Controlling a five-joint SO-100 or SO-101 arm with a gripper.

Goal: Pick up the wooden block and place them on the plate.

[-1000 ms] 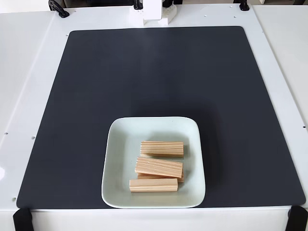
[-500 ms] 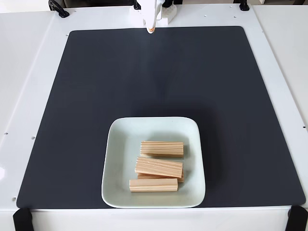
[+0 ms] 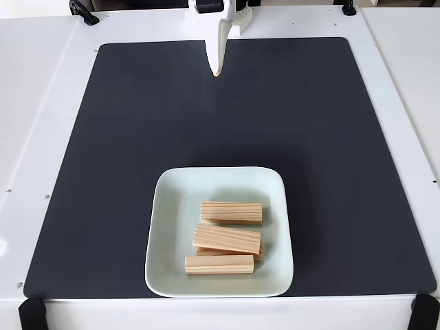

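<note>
- While the gripper (image 3: 217,71) was barely over the far edge of the black mat (image 3: 124,137) half a second ago, its white fingers now reach further down over the mat in the fixed view.
- Its fingers look pressed together to one tip, holding nothing.
- All wooden blocks (image 3: 231,212) lie in the plate (image 3: 168,227) near the mat's front edge, unchanged; one block is partly hidden under another.
- Gripper and plate are well apart.
</note>
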